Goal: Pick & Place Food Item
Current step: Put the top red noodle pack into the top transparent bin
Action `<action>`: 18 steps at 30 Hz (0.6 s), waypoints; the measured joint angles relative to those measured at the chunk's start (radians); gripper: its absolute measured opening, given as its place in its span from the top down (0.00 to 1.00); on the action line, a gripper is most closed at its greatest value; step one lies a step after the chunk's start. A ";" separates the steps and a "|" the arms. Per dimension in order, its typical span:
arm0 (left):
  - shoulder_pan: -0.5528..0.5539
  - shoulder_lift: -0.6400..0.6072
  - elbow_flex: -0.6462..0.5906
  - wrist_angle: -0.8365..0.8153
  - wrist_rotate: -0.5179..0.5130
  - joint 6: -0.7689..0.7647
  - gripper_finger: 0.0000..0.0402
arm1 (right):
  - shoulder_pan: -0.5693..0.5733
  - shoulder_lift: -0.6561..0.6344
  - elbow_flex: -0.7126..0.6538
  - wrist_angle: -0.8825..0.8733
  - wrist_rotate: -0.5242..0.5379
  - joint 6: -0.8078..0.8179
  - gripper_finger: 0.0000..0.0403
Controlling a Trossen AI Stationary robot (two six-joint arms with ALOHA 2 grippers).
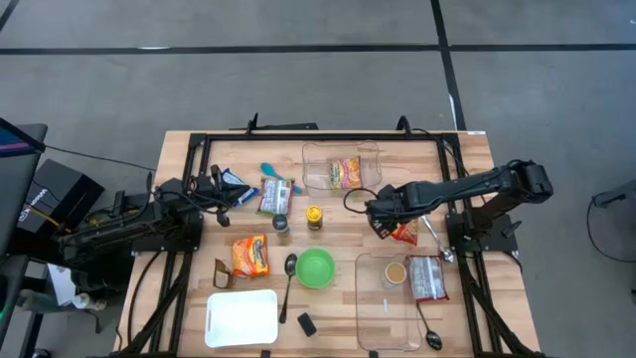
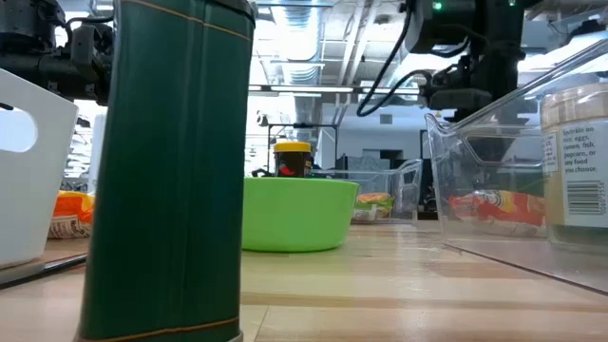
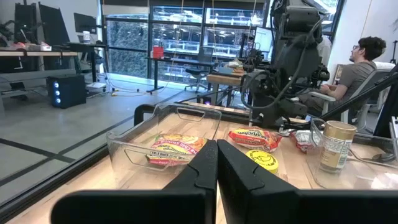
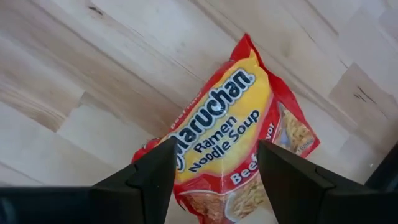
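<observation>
left tool [image 3: 216,163] shut | ramen packet [image 3: 175,147] in clear tray [image 3: 127,144]

A robotics lab or open-plan research workspace: a wooden bench [image 1: 328,298] ringed by a black metal frame [image 1: 199,140] carries two dark robot arms on a grey concrete floor [image 1: 298,89]. Beyond it stand desks with monitors [image 3: 84,23], glass partitions [image 3: 180,37], exposed ceiling ducts [image 2: 313,57], and a seated person [image 3: 360,65] at a workstation
</observation>
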 joint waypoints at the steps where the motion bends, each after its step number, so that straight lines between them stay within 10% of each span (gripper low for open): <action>1: 0.000 0.000 0.000 0.000 0.000 0.000 1.00 | 0.000 0.001 0.000 -0.003 0.004 -0.011 0.47; 18: 0.000 0.000 0.000 0.000 0.000 0.000 1.00 | 0.000 0.000 -0.084 0.153 0.010 0.018 0.47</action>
